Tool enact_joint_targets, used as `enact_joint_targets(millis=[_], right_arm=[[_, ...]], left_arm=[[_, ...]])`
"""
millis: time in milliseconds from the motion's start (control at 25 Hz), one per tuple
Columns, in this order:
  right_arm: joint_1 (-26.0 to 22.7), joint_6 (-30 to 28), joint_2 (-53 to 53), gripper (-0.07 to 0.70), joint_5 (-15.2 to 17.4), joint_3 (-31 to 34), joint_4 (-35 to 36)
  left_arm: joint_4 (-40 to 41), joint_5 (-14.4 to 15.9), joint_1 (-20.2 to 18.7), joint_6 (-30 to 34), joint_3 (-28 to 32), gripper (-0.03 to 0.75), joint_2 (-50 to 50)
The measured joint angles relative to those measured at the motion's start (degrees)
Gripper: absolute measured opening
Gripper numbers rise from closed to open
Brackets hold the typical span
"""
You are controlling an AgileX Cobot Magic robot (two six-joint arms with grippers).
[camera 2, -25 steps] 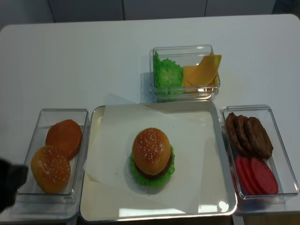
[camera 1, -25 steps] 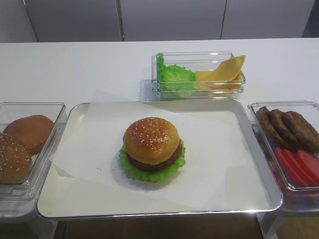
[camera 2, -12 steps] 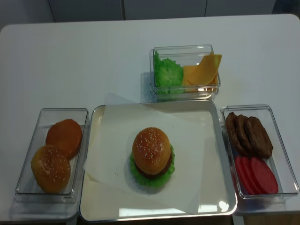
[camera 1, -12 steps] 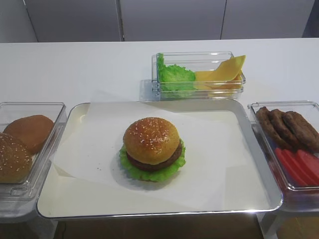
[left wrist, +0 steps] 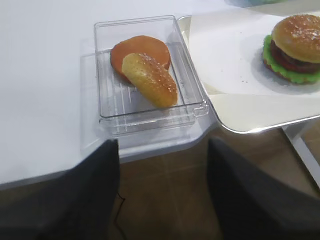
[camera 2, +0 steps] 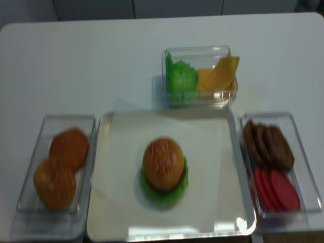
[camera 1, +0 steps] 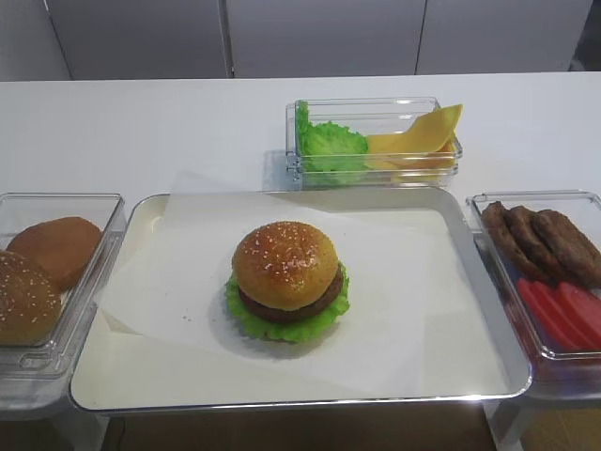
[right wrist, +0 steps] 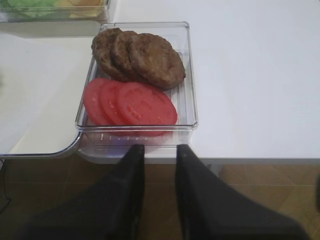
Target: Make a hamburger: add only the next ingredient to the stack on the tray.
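The stack [camera 1: 286, 282] sits mid-tray on white paper: green lettuce, a dark patty, and a sesame-speckled bun top [camera 1: 285, 263] resting on it. The silvery tray [camera 1: 141, 376] lies at the table's front. The burger also shows at the upper right of the left wrist view [left wrist: 295, 47]. My left gripper [left wrist: 162, 145] hangs off the table's front edge below the bun box, open, with nothing between its fingers. My right gripper [right wrist: 160, 148] is partly open and empty, just in front of the patty and tomato box. Neither gripper appears in the high views.
Left clear box [left wrist: 102, 75] holds a smooth bun [left wrist: 137, 50] and a seeded bun [left wrist: 150, 80] leaning on it. Right box [right wrist: 192, 75] holds patties [right wrist: 140, 57] and tomato slices [right wrist: 130, 102]. Back box [camera 1: 291, 141] holds lettuce and cheese.
A dark piece of the left arm at the lower left corner of the realsense view has gone from that view. The burger and the boxes have not moved.
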Motion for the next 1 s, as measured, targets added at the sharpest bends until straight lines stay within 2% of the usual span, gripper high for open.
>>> enact_joint_targets(millis=[200,360,440,1000], right_arm=[[0.0,0.0,0.0,0.179,0.0,0.0,0.0],[0.0,0.0,0.0,0.179,0.0,0.0,0.0],[0.0,0.0,0.0,0.179,0.0,0.0,0.0],[0.0,-0.1,0.0,0.179,0.0,0.0,0.0]], left_arm=[[-1.1,0.0,0.0,1.7,3.6,0.408,0.0],[-3.3,-3.9,0.0,2.0,6.6,0.408,0.0],[-3.6,-4.9,0.0,2.2,7.0,0.408,0.0],[-4.3,-5.1,0.0,3.5,7.7,0.408,0.0]])
